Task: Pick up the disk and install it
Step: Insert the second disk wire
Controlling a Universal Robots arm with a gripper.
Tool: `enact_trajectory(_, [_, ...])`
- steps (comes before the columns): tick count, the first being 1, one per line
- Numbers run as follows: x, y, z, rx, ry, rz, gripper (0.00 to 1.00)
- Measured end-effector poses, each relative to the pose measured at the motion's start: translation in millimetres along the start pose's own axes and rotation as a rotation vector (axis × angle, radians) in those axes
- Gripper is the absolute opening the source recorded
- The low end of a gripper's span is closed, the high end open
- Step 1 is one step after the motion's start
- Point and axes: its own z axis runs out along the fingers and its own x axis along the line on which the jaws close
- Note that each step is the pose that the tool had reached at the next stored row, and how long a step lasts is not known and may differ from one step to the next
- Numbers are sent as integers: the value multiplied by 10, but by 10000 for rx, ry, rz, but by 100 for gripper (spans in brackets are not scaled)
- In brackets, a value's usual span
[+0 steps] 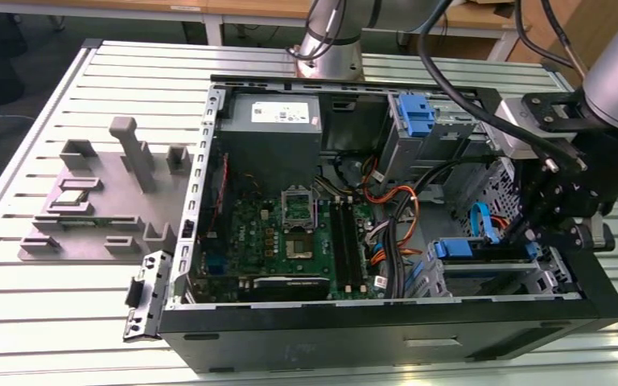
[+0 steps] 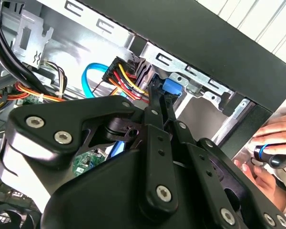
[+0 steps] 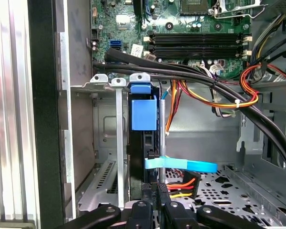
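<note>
Going from the exterior view's left, we see a grey holder (image 1: 100,205) on the slatted table (image 1: 30,305), then the open computer case (image 1: 395,322) with its green circuit board (image 1: 287,233). At the right, the disk (image 1: 484,251) sits in its bay, and the gripper (image 1: 550,233) has its fingers (image 3: 145,202) pressed together on the disk's edge. A hand (image 2: 271,148) rests outside the case.

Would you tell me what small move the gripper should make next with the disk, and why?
Probably ease the disk a little deeper into the drive bay. The gripper is closed on its edge, and the disk stands on edge between the bay's rails, seemingly not yet fully seated.
</note>
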Motion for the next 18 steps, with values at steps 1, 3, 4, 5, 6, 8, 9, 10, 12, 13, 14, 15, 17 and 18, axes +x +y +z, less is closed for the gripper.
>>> enact_trajectory(1, [-1, 4, -3, 6, 2, 0, 16])
enact_trajectory(3, [-1, 22, -3, 26, 0, -1, 16])
enact_trajectory(4, [0, 32, -1, 33, -1, 0, 16])
enact_trajectory(5, [0, 40, 0, 35, -1, 0, 16])
enact_trajectory(6, [0, 46, 0, 37, 1, 0, 16])
enact_trajectory(8, [0, 57, 4, 39, 1, 0, 16])
enact_trajectory(9, [0, 63, 5, 39, 0, 0, 16])
enact_trajectory(10, [1, 68, 7, 39, 2, 0, 16])
enact_trajectory(12, [1, 75, 12, 40, 10, -1, 16])
enact_trajectory(13, [0, 77, 15, 40, 15, -2, 16])
enact_trajectory(14, [0, 78, 19, 40, 22, -4, 16])
enact_trajectory(15, [1, 80, 23, 40, 30, -3, 16])
enact_trajectory(17, [1, 82, 33, 40, 38, -4, 16])
enact_trajectory(18, [1, 82, 36, 41, 40, -4, 16])
